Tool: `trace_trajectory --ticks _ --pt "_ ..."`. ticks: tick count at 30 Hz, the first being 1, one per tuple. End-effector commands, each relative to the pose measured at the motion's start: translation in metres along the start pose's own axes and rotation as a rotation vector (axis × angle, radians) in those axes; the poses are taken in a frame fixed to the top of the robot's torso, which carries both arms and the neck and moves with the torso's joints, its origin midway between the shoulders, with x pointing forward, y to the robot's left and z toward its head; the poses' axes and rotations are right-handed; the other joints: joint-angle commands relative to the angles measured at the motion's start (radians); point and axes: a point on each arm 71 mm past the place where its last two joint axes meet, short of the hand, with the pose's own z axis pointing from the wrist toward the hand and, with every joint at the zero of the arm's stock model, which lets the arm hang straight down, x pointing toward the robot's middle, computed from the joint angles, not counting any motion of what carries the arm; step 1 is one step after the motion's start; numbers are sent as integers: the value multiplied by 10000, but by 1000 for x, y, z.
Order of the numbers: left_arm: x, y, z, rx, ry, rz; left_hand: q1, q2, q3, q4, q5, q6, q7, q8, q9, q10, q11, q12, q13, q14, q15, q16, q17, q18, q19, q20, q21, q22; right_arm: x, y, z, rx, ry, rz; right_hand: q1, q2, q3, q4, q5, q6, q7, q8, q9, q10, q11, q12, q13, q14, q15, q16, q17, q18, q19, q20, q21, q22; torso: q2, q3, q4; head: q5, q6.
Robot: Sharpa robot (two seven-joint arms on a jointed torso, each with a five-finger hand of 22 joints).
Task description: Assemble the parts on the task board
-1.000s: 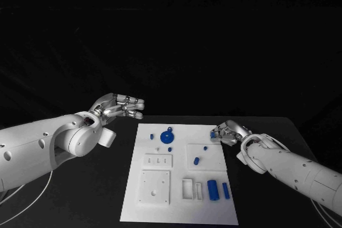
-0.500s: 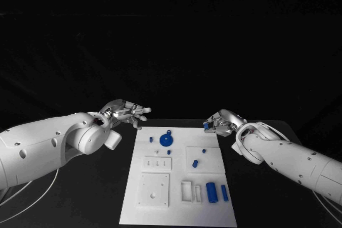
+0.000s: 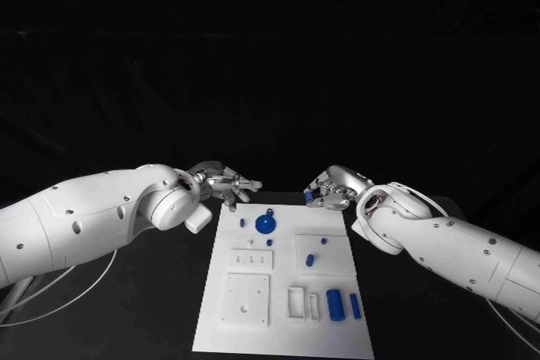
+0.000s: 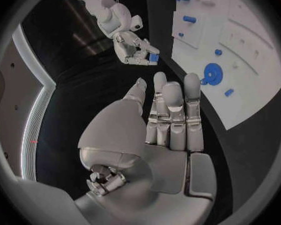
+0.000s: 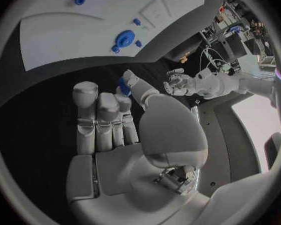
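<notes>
The white task board (image 3: pixel 225 329) lies in the middle of the black table. Beyond the board's far edge, my right hand (image 3: pixel 332 190) pinches a small blue part (image 3: pixel 310 196); the right wrist view shows this part (image 5: pixel 123 83) between thumb and fingertips. My left hand (image 3: pixel 225 185) hovers near the board's far left corner with straight fingers and nothing in it, facing the right hand (image 4: pixel 134 50). A round blue disc (image 3: pixel 265 222) lies on the far part of the board, with small blue pegs (image 3: pixel 243 220) around it. Two blue cylinders (image 3: pixel 335 304) lie near the front right.
The board carries raised white blocks: a square plate with holes (image 3: pixel 244 297), a slotted block (image 3: pixel 252 258) and narrow frames (image 3: pixel 298 300). Black table (image 3: pixel 158 297) borders the board on both sides. White cables (image 3: pixel 45 297) hang under my left arm.
Both hands have moved inward toward each other near the board's far edge. The right hand carried the small blue part up off the board's far right corner.
</notes>
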Motion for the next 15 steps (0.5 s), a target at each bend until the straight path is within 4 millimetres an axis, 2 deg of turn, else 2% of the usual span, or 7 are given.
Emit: trace_trajectory --ticks 1,5,9,12,13,15 --pt "9 2 3 -814 777 546 -207 -135 18 114 -185 -179 53 -26 8 290 -48 38 31 -27 -12 41 -26 91 -74 31 76 49 4 5 1 296 175 -726 8 -114 78 39 -38 439 -74 25 81 68 -32 -33 -5 38 -34 49 17 -125 58 -58 44 784 -88 -15 21 44 -37" --pt "15 1 6 -1055 955 692 -381 -324 66 277 -228 -197 49 -25 34 294 -40 21 49 -33 -9 54 -56 104 -94 34 100 89 8 15 2 207 173 -820 10 -151 108 77 -41 440 -72 29 81 76 -36 -22 5 45 -31 57 31 -123 56 -55 30 780 -125 -26 37 105 -28" --pt "20 1 9 -1289 1032 855 -559 -514 147 500 -246 -197 43 -23 44 313 -35 -12 54 -35 -12 67 -77 102 -95 26 106 123 12 27 3 54 163 -909 15 -176 117 96 -26 435 -74 28 80 68 -44 -46 -14 45 -33 67 45 -117 67 -58 27 779 -106 -8 32 108 9" --pt "24 1 11 -1463 1025 986 -870 -817 467 924 -241 -202 35 -21 43 321 -25 -41 55 -51 -5 68 -87 96 -109 32 94 147 15 35 4 -108 165 -998 -16 -223 98 140 -6 404 -78 27 71 67 -49 -88 -50 44 -33 58 44 -109 78 -56 29 778 -92 -18 34 97 28" --pt "24 1 12 -1492 1022 1014 -906 -939 617 992 -236 -213 39 -22 61 305 -17 -38 74 -62 6 67 -104 103 -128 47 92 169 15 37 4 -136 165 -1004 -12 -229 98 149 -5 404 -79 27 71 70 -49 -89 -52 45 -34 58 46 -108 80 -56 28 777 -90 -25 27 96 28" --pt "27 1 13 -1579 1012 1103 -963 -1026 628 1045 -237 -220 41 -23 65 268 -6 -61 68 -101 19 43 -119 101 -152 56 79 171 17 42 4 -228 146 -1060 12 -274 94 214 24 411 -83 29 69 92 -52 -87 -56 53 -35 58 55 -102 94 -54 20 777 -88 -27 22 119 27"
